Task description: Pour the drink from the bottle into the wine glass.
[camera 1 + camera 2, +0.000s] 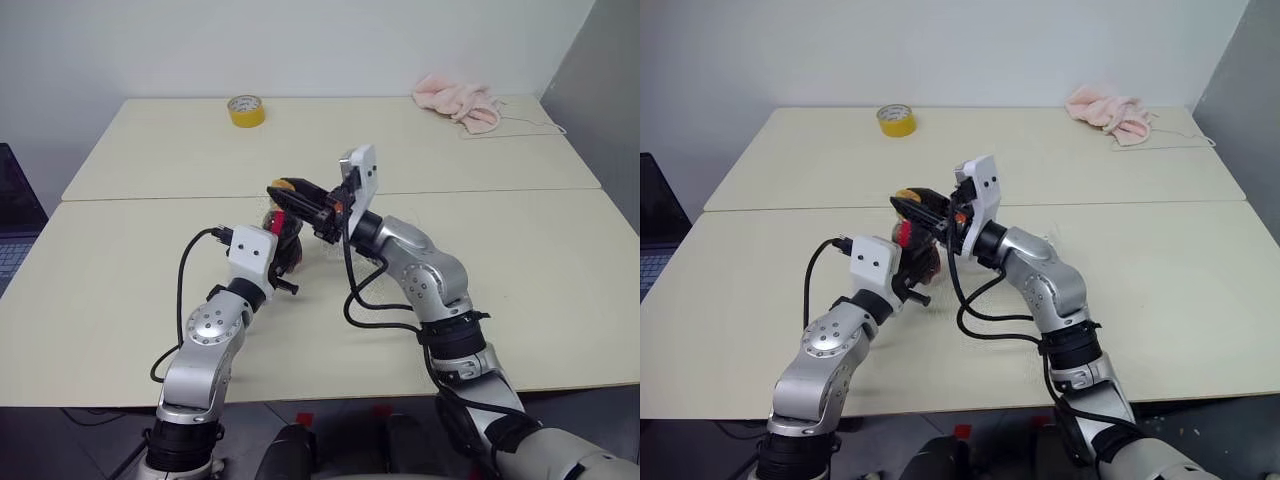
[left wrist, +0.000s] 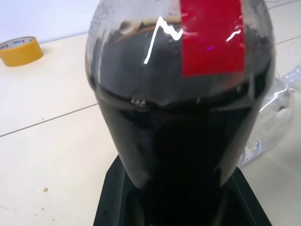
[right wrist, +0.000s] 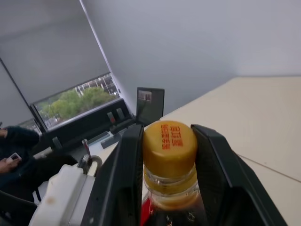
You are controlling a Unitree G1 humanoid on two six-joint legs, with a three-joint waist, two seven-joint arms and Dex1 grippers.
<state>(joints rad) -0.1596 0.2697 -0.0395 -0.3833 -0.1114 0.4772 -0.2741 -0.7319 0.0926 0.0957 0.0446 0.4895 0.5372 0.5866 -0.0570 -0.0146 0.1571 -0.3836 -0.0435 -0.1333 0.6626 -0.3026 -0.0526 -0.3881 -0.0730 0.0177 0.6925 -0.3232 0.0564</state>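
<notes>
The bottle [image 1: 285, 243] stands upright at the middle of the table, with my left gripper [image 2: 178, 188] shut on its rounded body from the near side. The drink [image 2: 178, 136] fills the body, dark and almost black, beneath the red label [image 2: 212, 37]. From the right, my right gripper [image 3: 169, 129] reaches over the bottle and is shut on the orange-yellow cap [image 3: 169, 143], one finger on each side. In the left wrist view a clear glinting thing [image 2: 277, 113] shows just beyond the bottle; I cannot tell whether it is the wine glass.
A yellow tape roll [image 1: 246, 110] lies at the far left of the cream table [image 1: 120, 300], and a pink cloth [image 1: 460, 103] at the far right. A laptop [image 1: 10, 235] sits off the left edge. A person [image 3: 14, 155] shows in the right wrist view.
</notes>
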